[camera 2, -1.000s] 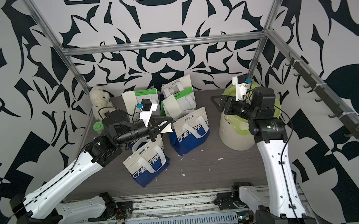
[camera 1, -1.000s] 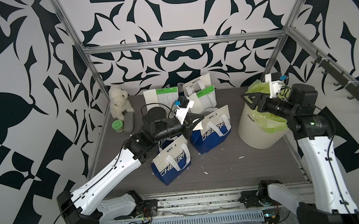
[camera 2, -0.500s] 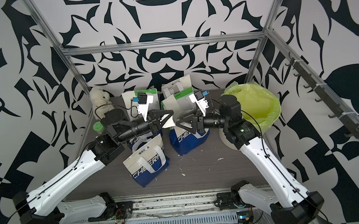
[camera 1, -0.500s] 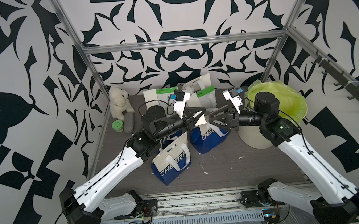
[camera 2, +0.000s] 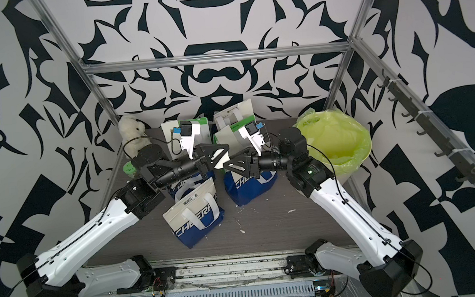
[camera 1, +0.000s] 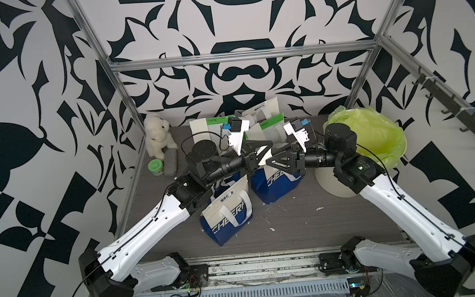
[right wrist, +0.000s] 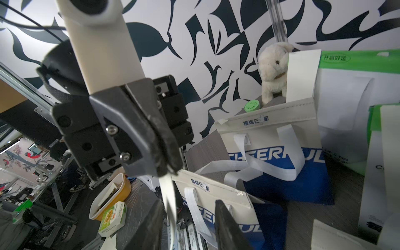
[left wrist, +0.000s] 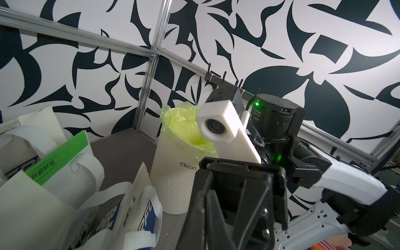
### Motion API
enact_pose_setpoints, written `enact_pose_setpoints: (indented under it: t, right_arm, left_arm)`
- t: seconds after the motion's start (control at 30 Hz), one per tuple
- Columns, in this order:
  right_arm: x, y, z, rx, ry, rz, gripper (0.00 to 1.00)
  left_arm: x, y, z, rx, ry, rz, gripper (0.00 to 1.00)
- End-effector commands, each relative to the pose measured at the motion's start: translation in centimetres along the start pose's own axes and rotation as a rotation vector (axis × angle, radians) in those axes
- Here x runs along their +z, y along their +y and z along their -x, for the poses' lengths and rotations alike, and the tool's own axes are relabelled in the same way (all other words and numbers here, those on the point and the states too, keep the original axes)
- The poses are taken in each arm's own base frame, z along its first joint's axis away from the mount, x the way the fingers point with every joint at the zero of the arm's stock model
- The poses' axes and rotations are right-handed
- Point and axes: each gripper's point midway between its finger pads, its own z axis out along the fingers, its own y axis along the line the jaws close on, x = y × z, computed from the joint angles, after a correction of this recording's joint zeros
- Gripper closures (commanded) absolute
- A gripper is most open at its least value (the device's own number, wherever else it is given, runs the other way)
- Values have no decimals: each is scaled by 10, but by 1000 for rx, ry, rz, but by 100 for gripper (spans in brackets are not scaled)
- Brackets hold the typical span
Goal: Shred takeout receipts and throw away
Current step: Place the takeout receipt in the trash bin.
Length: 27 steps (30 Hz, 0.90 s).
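The left gripper [right wrist: 166, 167] is pressed shut on a receipt [right wrist: 171, 199]. It holds the thin white slip up in the air, in the middle of the scene, over the blue bags [camera 1: 230, 213]. I think it holds the paper up high so the other arm can reach it with nothing in the way.

The right gripper [camera 1: 272, 161] comes in from the right and points at the left one, nose to nose. In the right wrist view its two fingers [right wrist: 225, 220] are spread, with the hanging slip in the gap between them. They do not touch the paper that I can see. My guess is that it wants to pinch the slip, so the two arms can pull apart and rip it.

The bin [camera 1: 331, 182] with the green liner [camera 1: 374, 132] stands just to the right, close by, so torn bits have a short trip.

Another receipt [right wrist: 303, 75] sticks up out of a bag at the far left, near the plush toy [right wrist: 272, 69]. It waits for its turn.
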Motion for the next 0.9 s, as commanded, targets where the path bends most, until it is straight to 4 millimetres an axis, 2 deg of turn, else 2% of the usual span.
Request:
enact_pose_setpoints:
  t: [0.0,0.1,0.2,0.27,0.4,0.43,0.47,0.5,0.6,0.7,0.77,0.87]
  right_arm:
    - [-6,20,30,-80,-87,17,61]
    - [-6,23,33,-73,-93,31,67]
    - [-5,23,33,-62,-92,34,80]
    - [-5,22,34,-52,-92,34,97]
    - [-5,15,37,3,-106,-7,100]
    - [-6,11,36,20,-104,-33,100]
    - [-6,8,35,31,-99,-58,100]
    - [-8,5,35,43,-97,-89,100]
    - [-14,-6,35,77,-77,-195,100]
    - [-27,-20,39,96,-77,-343,100]
    - [-43,-31,46,102,-102,-470,100]
    - [-81,-58,53,139,-140,-735,100]
  left_arm:
    - [0,-5,6,7,-18,-16,100]
    - [-1,-4,4,7,-11,-12,100]
    - [0,-4,4,9,-11,-12,100]
    - [0,-4,5,10,-13,-15,100]
    - [1,-2,4,13,-12,-3,100]
    - [1,-1,4,16,-10,4,96]
    - [1,1,3,19,-7,12,85]
    - [-1,1,3,31,-3,19,69]
    - [-8,7,7,76,-7,79,1]
    - [-23,19,17,133,-37,190,1]
    - [-36,30,22,181,-56,284,1]
    - [-60,54,30,223,-87,466,0]
